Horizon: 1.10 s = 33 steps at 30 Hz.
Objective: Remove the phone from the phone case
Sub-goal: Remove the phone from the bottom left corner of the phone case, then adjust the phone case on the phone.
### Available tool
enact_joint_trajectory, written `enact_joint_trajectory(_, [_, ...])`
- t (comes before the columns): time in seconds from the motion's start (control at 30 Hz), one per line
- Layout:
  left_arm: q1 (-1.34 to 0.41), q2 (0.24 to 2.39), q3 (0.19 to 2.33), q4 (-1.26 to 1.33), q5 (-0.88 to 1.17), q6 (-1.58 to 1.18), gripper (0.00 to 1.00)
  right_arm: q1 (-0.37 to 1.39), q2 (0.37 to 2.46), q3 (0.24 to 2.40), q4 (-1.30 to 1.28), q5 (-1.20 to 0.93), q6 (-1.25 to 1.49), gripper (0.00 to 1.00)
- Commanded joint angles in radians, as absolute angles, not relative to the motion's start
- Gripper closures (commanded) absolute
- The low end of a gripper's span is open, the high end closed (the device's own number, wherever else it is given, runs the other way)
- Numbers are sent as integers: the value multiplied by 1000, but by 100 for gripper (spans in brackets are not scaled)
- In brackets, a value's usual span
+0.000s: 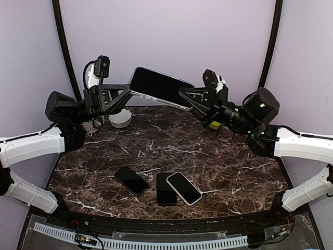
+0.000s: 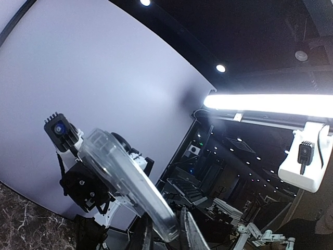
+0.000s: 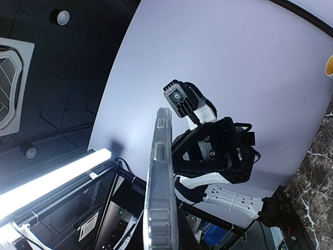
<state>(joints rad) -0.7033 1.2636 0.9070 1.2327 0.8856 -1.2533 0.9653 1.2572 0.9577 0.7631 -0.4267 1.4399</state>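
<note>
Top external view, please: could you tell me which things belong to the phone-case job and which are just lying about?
Job in hand: phone in its clear case, left gripper, right gripper.
Lying about: black phone, second black phone, white-edged phone, white bowl.

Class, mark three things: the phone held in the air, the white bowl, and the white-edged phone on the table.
held phone (image 1: 158, 86), top view, screen centre.
white bowl (image 1: 120, 121), top view, outer wall.
white-edged phone (image 1: 183, 188), top view, screen centre.

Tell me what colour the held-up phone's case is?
It has no colour: the phone case is clear, see-through plastic, best seen from the left wrist.
</note>
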Motion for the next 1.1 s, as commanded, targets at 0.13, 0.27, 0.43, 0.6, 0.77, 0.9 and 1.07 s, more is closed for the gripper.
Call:
enact_joint_trajectory(0.13, [-712, 1252, 900, 1356, 932, -1183, 85, 960, 1261, 1004, 866, -419, 1636, 100])
enact_joint_trajectory(0.27, [-704, 1252, 887, 1357, 925, -1175, 86, 960, 1261, 1010, 871, -429, 1673, 100])
enact_joint_trajectory(0.43, [-697, 1247, 869, 1302, 911, -1143, 86, 957, 1242, 1018, 809, -430, 1654, 100])
enact_joint_trajectory(0.6, [-696, 1235, 859, 1250, 887, -1119, 75, 946, 1234, 1013, 775, -440, 1596, 100])
enact_joint_trajectory(0.77, [-695, 1180, 852, 1015, 816, -1036, 56, 939, 1223, 992, 735, -442, 1531, 100])
enact_joint_trajectory(0.9, [-693, 1111, 818, 877, 761, -958, 45, 920, 1202, 969, 711, -443, 1508, 100])
enact_joint_trajectory(1.07, [-680, 1036, 759, 749, 727, -918, 31, 891, 1167, 939, 681, -449, 1479, 100])
